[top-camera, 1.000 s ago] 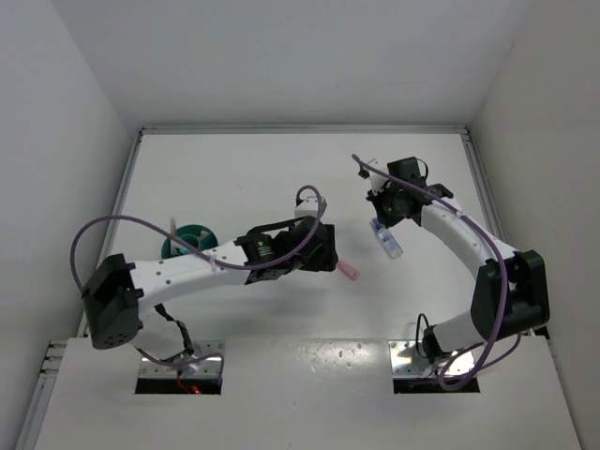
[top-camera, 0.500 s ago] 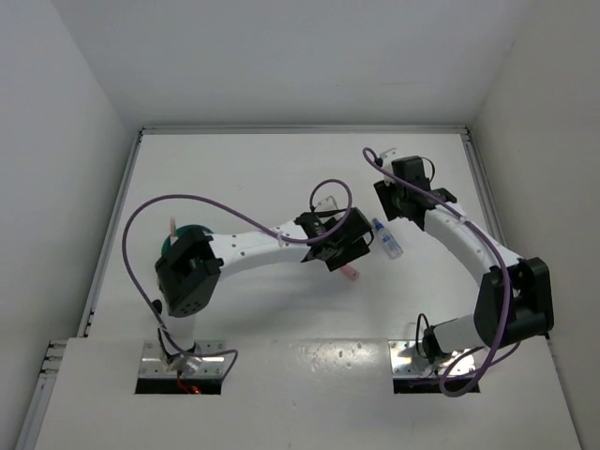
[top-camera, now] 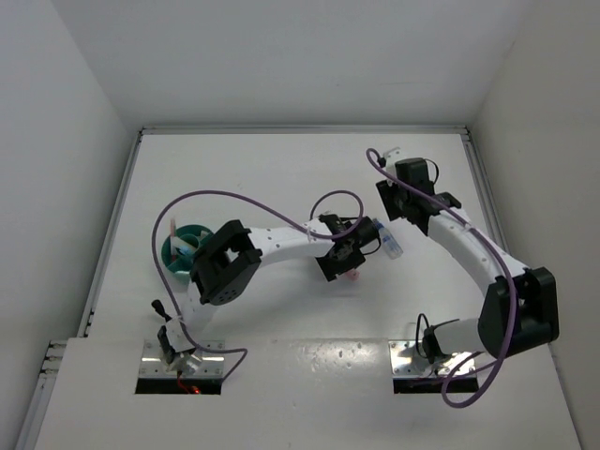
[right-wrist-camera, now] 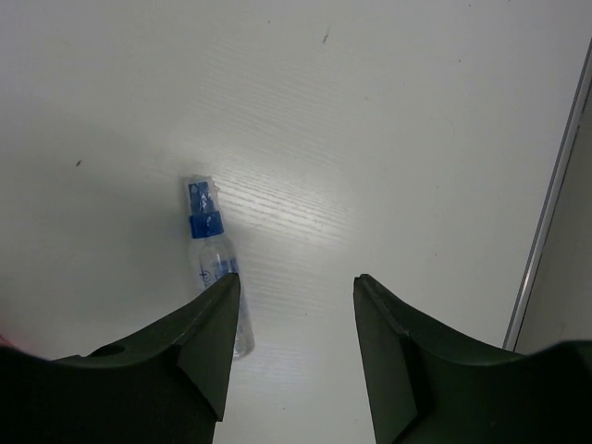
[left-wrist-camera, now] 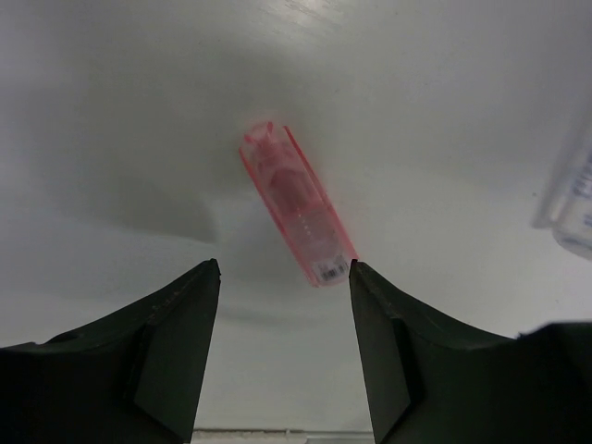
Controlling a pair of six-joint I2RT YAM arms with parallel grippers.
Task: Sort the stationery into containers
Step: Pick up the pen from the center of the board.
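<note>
A translucent pink marker [left-wrist-camera: 296,205] lies flat on the white table, just beyond and between my left gripper's [left-wrist-camera: 283,268] open, empty jaws. In the top view the marker [top-camera: 351,276] peeks out below the left gripper [top-camera: 346,260]. A clear blue-capped bottle [right-wrist-camera: 215,268] lies on the table by the left finger of my right gripper [right-wrist-camera: 296,282], which is open and empty above the table. In the top view the bottle [top-camera: 389,242] lies between both grippers, with the right gripper [top-camera: 392,214] just behind it. The teal cup [top-camera: 183,246] stands at the left with a pale marker upright in it.
The bottle also shows blurred at the right edge of the left wrist view [left-wrist-camera: 575,199]. The left arm's upper link and purple cable [top-camera: 225,202] pass close beside the cup. The table's raised right rim [right-wrist-camera: 553,185] runs near the right gripper.
My left arm has swung and stretched to the right, bringing its gripper over the pink marker. My right gripper has drawn back slightly from the bottle.
</note>
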